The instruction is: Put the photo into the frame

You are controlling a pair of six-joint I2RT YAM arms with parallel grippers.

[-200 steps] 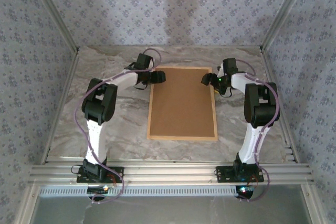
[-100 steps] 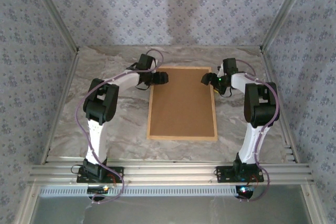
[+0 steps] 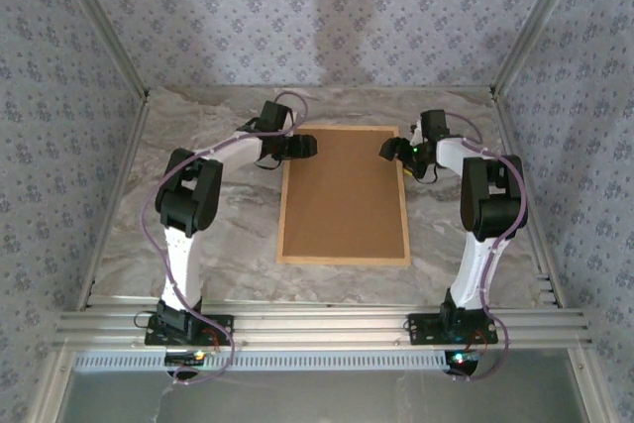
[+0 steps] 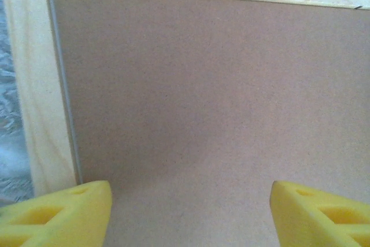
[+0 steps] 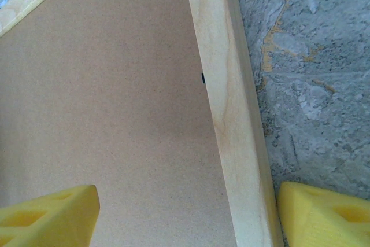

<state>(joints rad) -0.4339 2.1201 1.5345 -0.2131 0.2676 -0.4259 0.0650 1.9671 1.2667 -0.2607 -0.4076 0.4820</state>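
The light wood frame [image 3: 344,261] lies flat in the middle of the table, back side up. A plain brown backing board [image 3: 344,195] sits in it and covers its whole opening. The photo is hidden. My left gripper [image 3: 311,146] hovers over the frame's far left corner, open, both yellow fingers [image 4: 55,215] above the board [image 4: 202,85] near the left rail [image 4: 34,85]. My right gripper [image 3: 386,152] is open at the far right corner. It straddles the right rail [image 5: 228,102]: one finger over the board [image 5: 104,96], the other [image 5: 324,218] outside over the table.
The marble-patterned table [image 3: 228,235] runs out to patterned walls on three sides. Bare tabletop [image 5: 306,73] lies right of the frame. An aluminium rail [image 3: 317,324] crosses the near edge where both arm bases stand.
My left gripper has edged slightly to the right, further over the frame's far left corner. The right arm and the frame have stayed put.
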